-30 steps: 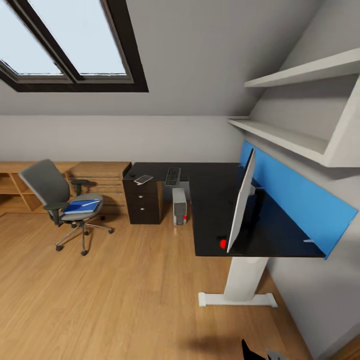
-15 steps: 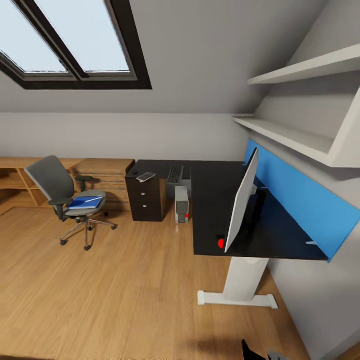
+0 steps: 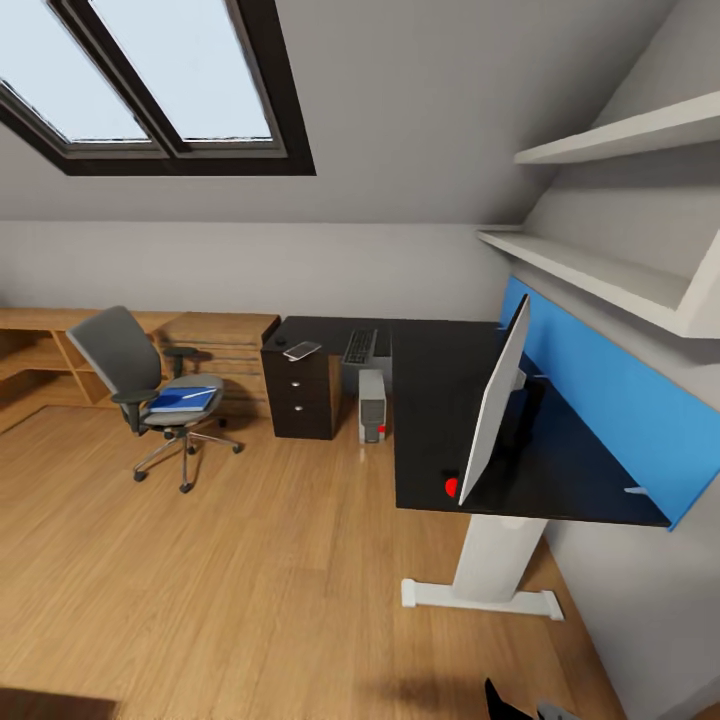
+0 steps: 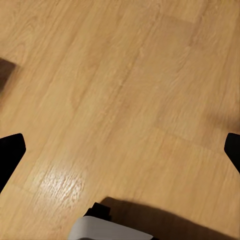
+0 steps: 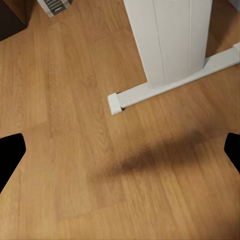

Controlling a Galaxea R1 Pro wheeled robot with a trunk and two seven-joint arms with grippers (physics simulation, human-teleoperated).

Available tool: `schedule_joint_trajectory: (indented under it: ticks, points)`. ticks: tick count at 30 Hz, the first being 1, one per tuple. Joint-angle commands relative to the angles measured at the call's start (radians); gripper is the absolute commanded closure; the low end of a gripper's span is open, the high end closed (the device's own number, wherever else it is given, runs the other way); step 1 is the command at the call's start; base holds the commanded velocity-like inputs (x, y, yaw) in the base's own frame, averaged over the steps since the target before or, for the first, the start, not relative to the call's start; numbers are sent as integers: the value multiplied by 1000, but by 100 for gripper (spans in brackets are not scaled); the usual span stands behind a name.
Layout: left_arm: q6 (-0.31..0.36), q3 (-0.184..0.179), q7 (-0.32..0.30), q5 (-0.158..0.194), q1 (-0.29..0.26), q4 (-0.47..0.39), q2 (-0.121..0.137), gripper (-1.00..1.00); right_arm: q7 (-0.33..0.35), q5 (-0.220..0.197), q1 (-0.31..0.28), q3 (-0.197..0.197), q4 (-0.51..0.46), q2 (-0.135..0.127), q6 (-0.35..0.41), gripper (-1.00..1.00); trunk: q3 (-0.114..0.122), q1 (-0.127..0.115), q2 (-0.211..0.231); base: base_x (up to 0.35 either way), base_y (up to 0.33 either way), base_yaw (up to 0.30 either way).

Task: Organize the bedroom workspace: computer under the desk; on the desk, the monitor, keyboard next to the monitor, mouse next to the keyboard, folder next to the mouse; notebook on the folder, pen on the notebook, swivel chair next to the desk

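No readable writing anywhere. The blue folder point(image 3: 183, 399) lies on the swivel chair point(image 3: 150, 390) at nine o'clock; both grippers, left gripper point(image 4: 120, 150) and right gripper point(image 5: 120, 150), hang spread wide, empty, over wood floor point(image 3: 250, 560).

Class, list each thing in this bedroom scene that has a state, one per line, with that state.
monitor: upright on the desk
keyboard: flat on the desk
computer: standing under the desk
folder: lying on the swivel chair seat
desk drawers: closed
left gripper: open
right gripper: open
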Motion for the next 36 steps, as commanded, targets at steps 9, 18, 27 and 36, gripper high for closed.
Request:
schedule_joint_trajectory:
  ticks: [9,18,27,36]
  points:
    - [-4,-9,6,8,-1,0,0,-100,10,-7,-1,-7,2,-3,-1,-100,-3,1,-2,0,0,6]
    - [-4,-9,6,6,-1,0,-1,-100,10,-7,-1,-7,1,-4,-1,-100,-3,1,-2,0,0,0]
    - [-5,-8,6,2,-1,0,-2,-100,12,-4,-1,-6,2,0,-1,-100,-3,1,-2,0,0,0]
    - [-6,-7,6,2,-1,0,-1,-100,13,-2,-1,-6,2,7,-28,-100,-3,1,-2,0,0,0]
